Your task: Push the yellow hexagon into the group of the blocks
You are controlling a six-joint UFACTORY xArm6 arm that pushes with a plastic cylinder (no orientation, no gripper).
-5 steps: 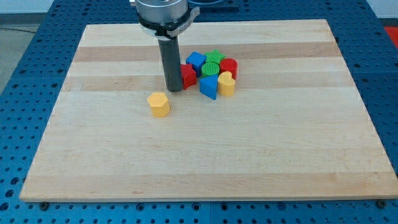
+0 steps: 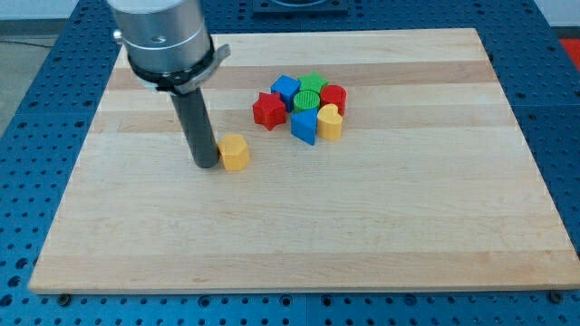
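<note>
The yellow hexagon lies on the wooden board, left of centre. My tip stands right beside its left side, touching or nearly so. The group sits to the upper right: a red star, a blue block, a green block, a green ribbed cylinder, a red block, a blue block and a yellow block. The hexagon is about one block's width from the red star.
The board lies on a blue perforated table. The rod's grey housing hangs over the board's upper left part.
My tip has moved from beside the red star down and to the view's left, to the hexagon's left side. The red star now shows fully. The hexagon has barely shifted.
</note>
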